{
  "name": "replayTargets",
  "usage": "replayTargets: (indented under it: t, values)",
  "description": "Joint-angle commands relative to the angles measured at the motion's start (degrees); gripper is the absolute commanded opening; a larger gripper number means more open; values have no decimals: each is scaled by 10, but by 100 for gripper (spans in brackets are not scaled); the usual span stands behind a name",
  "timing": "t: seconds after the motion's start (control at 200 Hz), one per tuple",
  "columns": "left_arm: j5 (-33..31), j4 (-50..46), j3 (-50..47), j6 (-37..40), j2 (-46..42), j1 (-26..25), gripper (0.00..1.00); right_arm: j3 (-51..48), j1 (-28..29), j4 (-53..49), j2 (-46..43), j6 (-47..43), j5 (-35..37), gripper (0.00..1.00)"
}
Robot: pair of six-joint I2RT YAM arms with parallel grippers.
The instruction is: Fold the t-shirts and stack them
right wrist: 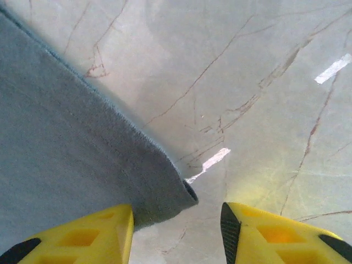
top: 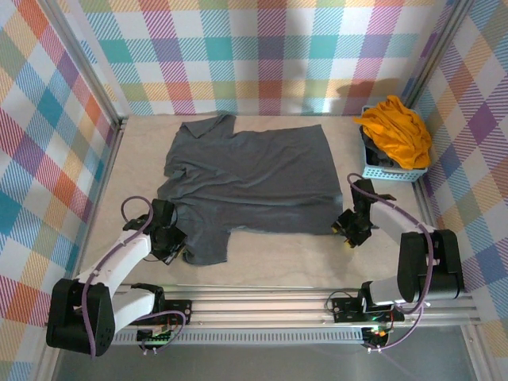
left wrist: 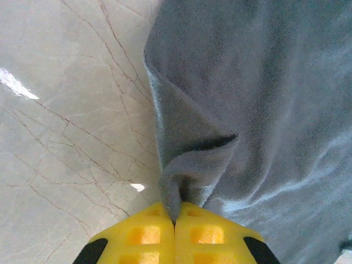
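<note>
The dark slate-grey t-shirt (top: 254, 175) lies spread flat in the middle of the table. My left gripper (top: 176, 248) is at its near left sleeve. In the left wrist view that gripper (left wrist: 175, 221) is shut on a pinched fold of the grey t-shirt (left wrist: 264, 110). My right gripper (top: 347, 230) sits at the shirt's near right corner. Its yellow fingers (right wrist: 93, 236) stand apart, and the corner of the grey t-shirt (right wrist: 66, 143) lies on the table between them, against the left finger. The mustard t-shirt (top: 397, 131) is bunched up in the basket.
A light-blue lattice basket (top: 389, 173) stands at the back right against the checked wall. Checked walls close off the left, back and right sides. Bare marble-patterned tabletop (top: 278, 262) runs along the near edge in front of the shirt.
</note>
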Motion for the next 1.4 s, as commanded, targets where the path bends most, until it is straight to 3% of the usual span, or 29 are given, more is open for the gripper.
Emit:
replayTargets:
  t: [0.0, 0.22, 0.33, 0.4, 0.87, 1.04, 1.399]
  values:
    - [13, 2, 4, 7, -8, -5, 0, 5, -7, 14, 9, 19, -1, 43]
    - [31, -9, 14, 10, -25, -4, 0, 13, -10, 44, 43, 24, -22, 21]
    - [36, -38, 26, 13, -48, -5, 0, 9, -10, 41, 28, 27, -14, 5]
    - [38, -63, 35, 7, -80, -4, 0, 9, -9, 29, 5, 19, -7, 0]
    - [54, -241, 72, -53, -311, -12, 0, 20, 7, -116, -133, -66, -9, 0]
    - [41, -307, 122, -55, -355, -12, 0, 11, 8, -144, -171, -71, -6, 0]
    - [58, -331, 125, -63, -386, -12, 0, -15, 9, -166, -218, -73, -14, 0]
